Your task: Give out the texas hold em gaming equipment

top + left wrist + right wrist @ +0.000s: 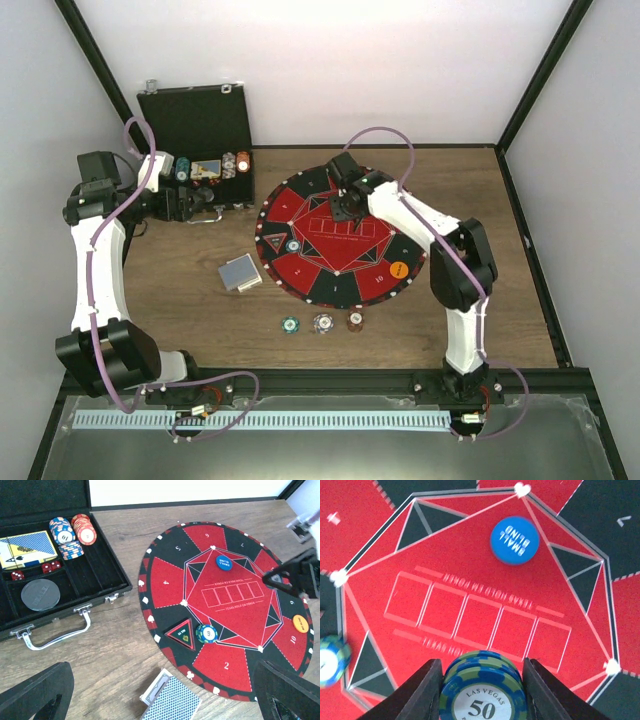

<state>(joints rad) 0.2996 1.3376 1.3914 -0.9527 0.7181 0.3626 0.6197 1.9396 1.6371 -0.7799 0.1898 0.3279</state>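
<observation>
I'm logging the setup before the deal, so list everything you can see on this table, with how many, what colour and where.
Mat: one, red and black, table centre.
Case: one, black, open, far left; holds chips, card pack, red dice.
Card deck: one, grey-blue backs, on table left of mat.
Loose chips: three, green, white, brown, row on table before mat.
Mat chip: one, green-blue, mat's left, beside triangle marker.
Blue disc: one, blue, mat's red middle.
Orange disc: one, orange, mat's right edge.
Chip stack: one, blue-green, in right claw.
Left claw: one, black, open, near case.
Right claw: one, black, shut on chip stack above mat.
</observation>
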